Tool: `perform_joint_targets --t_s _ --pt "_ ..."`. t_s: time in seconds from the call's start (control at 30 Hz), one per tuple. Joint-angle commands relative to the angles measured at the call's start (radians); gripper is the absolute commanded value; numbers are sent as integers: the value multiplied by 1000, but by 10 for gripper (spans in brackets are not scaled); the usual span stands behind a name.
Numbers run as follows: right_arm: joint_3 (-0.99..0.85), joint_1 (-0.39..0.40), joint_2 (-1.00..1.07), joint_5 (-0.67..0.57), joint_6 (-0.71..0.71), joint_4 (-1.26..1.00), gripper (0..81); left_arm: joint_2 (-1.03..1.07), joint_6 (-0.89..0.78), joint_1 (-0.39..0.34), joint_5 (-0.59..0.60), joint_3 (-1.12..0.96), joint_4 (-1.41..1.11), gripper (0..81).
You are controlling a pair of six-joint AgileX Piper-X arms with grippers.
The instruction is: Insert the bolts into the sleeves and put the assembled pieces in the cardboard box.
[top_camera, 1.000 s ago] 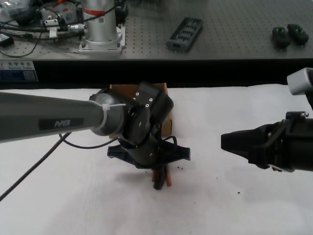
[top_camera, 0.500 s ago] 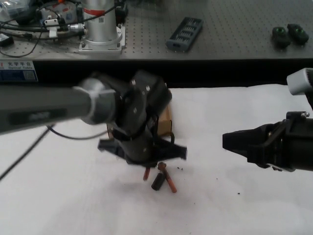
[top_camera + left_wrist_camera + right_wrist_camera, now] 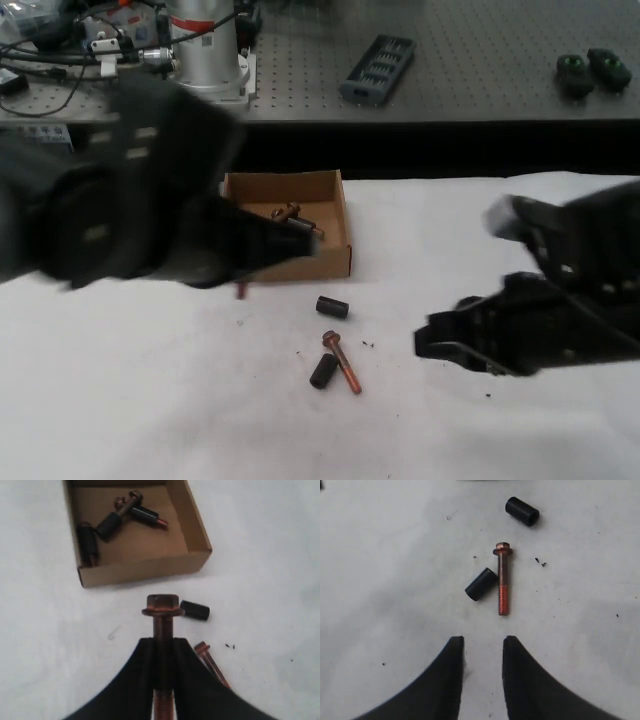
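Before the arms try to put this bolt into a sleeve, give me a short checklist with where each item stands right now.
1. Left gripper shut on the bolt, head clear of the fingertips: ok.
2. Right gripper open and holding nothing, free to fetch a sleeve: ok.
3. Lone sleeve lying apart from the other parts: ok.
4. Second sleeve separate from the loose bolt: cannot tell; its end is right at the shaft.
5. Cardboard box has bare floor left beside the pieces in it: ok.
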Motion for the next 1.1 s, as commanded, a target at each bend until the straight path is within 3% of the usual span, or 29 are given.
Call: perform_joint_targets --t_s 0.0,0.33,0.6,0.67,0.77,1.07 --pt "-174 69 129 124 -93 119 214 -115 -18 56 3 113 -98 6" --pt "-559 192 449 262 326 394 214 -345 -41 257 168 271 -49 6" --pt "-619 260 537 289 624 461 218 -488 -50 381 256 270 48 6" --pt "-619 260 551 291 680 462 251 -523 -53 407 255 270 74 6" --pt "-619 250 564 289 754 464 308 -566 -35 432 253 270 100 6" --pt "-619 223 599 289 811 448 302 -610 -25 438 244 270 98 6"
